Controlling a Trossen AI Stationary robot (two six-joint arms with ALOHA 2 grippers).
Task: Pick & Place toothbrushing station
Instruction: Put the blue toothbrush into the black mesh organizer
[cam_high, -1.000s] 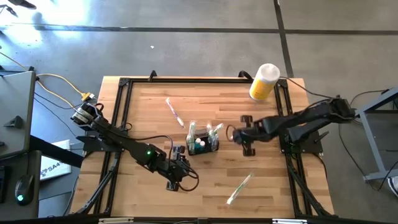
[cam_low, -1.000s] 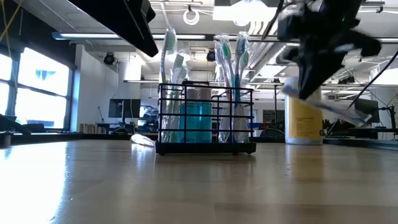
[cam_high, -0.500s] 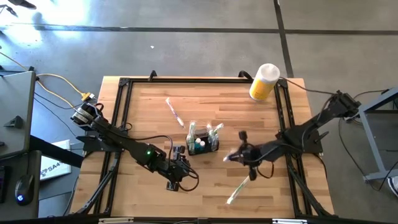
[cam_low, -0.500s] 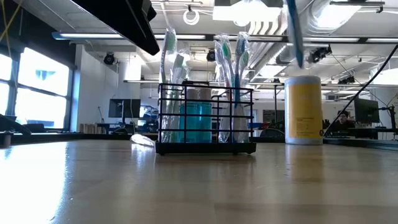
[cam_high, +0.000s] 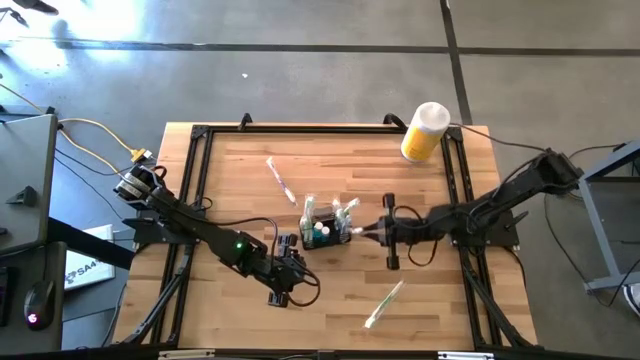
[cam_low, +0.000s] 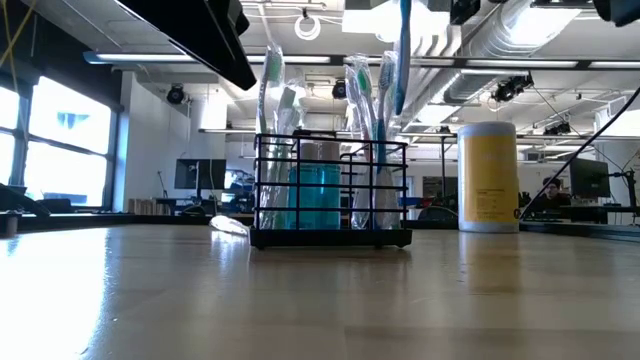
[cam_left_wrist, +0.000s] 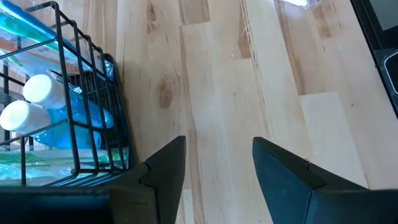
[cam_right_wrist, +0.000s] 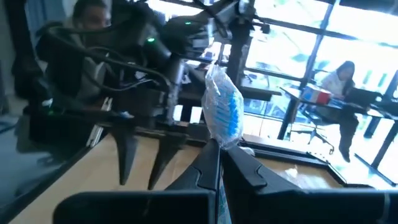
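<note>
High view: the right pincer, clamped on a wrapped toothbrush, has swung back from near the loose toothbrush at the worktop's front edge to just beside the black wire caddy at mid-worktop. The brush now seems to hang above the caddy, probably ready to drop in. The left pincer waits nearby, fingers apart, empty.
</note>
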